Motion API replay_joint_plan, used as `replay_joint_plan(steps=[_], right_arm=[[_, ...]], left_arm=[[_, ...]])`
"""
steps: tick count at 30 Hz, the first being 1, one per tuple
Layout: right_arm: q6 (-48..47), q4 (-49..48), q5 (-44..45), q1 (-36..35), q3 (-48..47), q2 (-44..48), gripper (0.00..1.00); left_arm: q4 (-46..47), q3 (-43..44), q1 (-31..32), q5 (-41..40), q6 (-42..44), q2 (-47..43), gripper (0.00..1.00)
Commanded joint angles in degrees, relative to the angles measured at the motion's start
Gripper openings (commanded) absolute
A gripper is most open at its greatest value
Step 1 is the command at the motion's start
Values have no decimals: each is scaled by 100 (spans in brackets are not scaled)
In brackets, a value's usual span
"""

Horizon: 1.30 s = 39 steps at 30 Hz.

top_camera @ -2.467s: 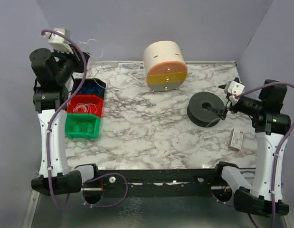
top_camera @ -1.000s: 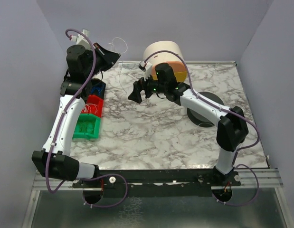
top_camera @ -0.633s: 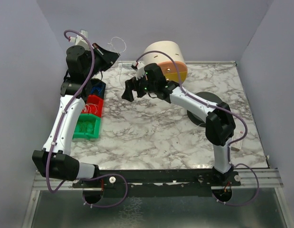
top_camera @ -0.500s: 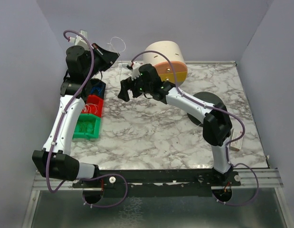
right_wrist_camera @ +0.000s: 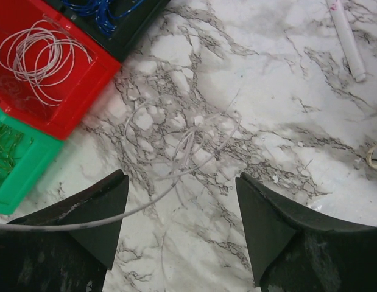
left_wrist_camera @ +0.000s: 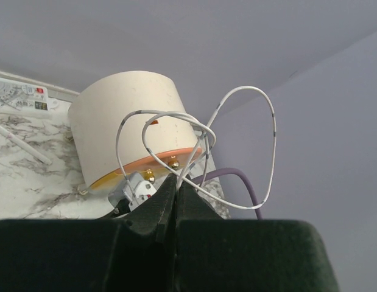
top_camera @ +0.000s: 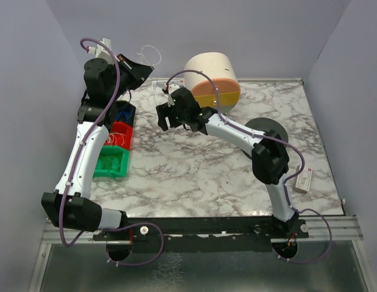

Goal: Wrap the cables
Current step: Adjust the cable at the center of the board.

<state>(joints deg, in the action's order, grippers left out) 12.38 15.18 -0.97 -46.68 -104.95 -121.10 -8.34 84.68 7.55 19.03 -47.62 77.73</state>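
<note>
Your left gripper (left_wrist_camera: 176,186) pinched the cables (left_wrist_camera: 246,87), loops standing upward beyond its tips; your right gripper (right_wrist_camera: 181,179) gaped wide above what seemed loose strands (right_wrist_camera: 188,143).

From above, the dark grey ring-shaped spool (top_camera: 272,126) lay partly hidden behind the white right arm (top_camera: 234,129). At the left wrist, the thin pale whitish cable (left_wrist_camera: 248,88) was lost between the closed jaws of the left gripper (left_wrist_camera: 176,185), whose black body showed below the cream orange-faced cylinder (left_wrist_camera: 127,115). At the right wrist, the red plastic bin (right_wrist_camera: 78,91), the green plastic bin (right_wrist_camera: 21,176) and the white pen-like stick (right_wrist_camera: 346,36) were cut by the frame's edges, and a blurred pale strand (right_wrist_camera: 84,222) ran off the left side.
</note>
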Motion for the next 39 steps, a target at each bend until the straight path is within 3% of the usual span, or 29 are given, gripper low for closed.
replay_joint_plan(steps=[1, 3, 8, 17, 25, 28, 31, 35, 39], right_arm=[[-69, 308, 329, -3, -327, -234, 75], [-112, 319, 433, -6, -332, -239, 75], [-260, 130, 428, -4, -350, -249, 62], [-158, 170, -570, -8, -804, -495, 70], [50, 159, -293, -8, -1128, -764, 69], [54, 169, -291, -5, -1323, -849, 54], [20, 153, -233, -8, -1407, -922, 26], [-141, 220, -110, -6, -1474, -929, 2], [-354, 179, -246, 18, -1185, -580, 1]], left_arm=[[168, -22, -30, 154, -28, 20, 0], [190, -29, -28, 167, -26, 32, 0], [283, -91, -34, 240, -85, 64, 0], [355, -173, -32, 268, -109, 69, 0], [450, -204, -27, 354, -196, 84, 0], [484, -240, -40, 368, -217, 102, 0], [530, -259, -59, 408, -254, 115, 0], [544, -293, -69, 426, -278, 90, 0], [466, -260, -78, 314, -187, 67, 0]])
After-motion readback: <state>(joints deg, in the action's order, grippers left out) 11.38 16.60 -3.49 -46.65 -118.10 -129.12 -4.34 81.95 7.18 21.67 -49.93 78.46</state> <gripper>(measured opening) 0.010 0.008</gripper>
